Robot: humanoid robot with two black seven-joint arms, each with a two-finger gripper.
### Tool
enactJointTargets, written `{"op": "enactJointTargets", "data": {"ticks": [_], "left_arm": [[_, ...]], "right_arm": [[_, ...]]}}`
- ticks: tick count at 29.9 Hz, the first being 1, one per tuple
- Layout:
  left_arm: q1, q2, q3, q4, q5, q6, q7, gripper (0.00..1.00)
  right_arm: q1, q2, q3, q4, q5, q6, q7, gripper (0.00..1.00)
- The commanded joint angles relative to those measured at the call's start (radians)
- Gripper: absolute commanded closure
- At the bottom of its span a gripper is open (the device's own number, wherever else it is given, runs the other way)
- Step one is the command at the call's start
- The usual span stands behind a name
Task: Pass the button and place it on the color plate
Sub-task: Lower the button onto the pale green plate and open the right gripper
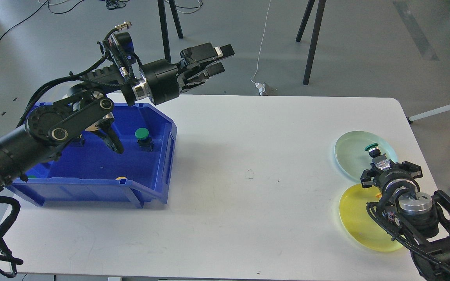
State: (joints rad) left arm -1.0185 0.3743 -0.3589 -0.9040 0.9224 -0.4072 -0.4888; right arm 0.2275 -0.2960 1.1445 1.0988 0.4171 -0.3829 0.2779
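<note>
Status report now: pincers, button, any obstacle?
Left pincer open, empty, raised to the right of blue bin. Right pincer at green button over green plate; grip unclear. No obstacle seen.

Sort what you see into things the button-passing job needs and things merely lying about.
Job: round green push button in blue plastic bin; second green button on pale green plate; yellow plate.
Lying about: white power adapter; black tripod legs.

We see one view, from our head, angled forward and down over a white table (248, 175), fairly close; floor lies beyond our raised left pincer (215, 60).
</note>
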Motion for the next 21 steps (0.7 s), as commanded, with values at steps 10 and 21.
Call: {"op": "enactJointTargets", "data": {"ticks": [10,21], "left_arm": [[0.018,0.012,-0.009,0.002,-0.135,0.011,0.0,0.2],[0.147,0.196,-0.096,-0.078,-0.359,-0.082,0.0,0.13]], "right_arm": [[0.052,-0.075,-0.167,0.136,-0.211,0.004,0.0,0.01],[0.199,-0.402,-0.28,0.345,-0.475,0.497,0.004,0.01]]}}
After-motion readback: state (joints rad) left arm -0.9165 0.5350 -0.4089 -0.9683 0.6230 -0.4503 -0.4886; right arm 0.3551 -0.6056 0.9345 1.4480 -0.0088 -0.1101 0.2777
